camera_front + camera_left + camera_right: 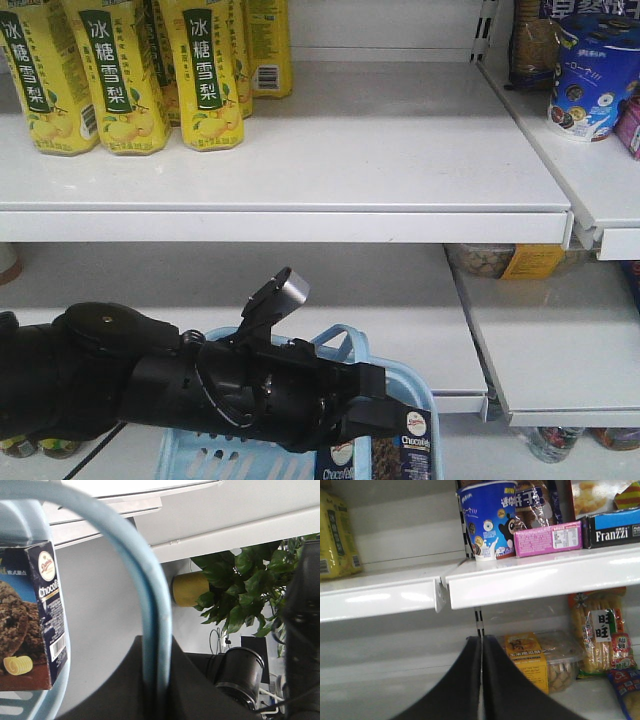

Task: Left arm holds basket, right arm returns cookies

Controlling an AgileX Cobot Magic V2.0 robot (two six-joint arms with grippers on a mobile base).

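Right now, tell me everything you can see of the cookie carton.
The cookie carton is a tall dark navy cardboard box: white "Choco..." lettering, red-and-white oval logo, chocolate cookie picture, white barcode label on one side. It looks closed and undented, standing on end inside the light blue basket, close to its rim. In the front view its top shows just below the left arm; contact there is unclear.

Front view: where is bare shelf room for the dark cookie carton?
Upper white shelf is bare between the yellow drink bottles and its right edge; the lower shelf behind the light blue plastic basket is bare. Crowded around the round blue tub, far right.
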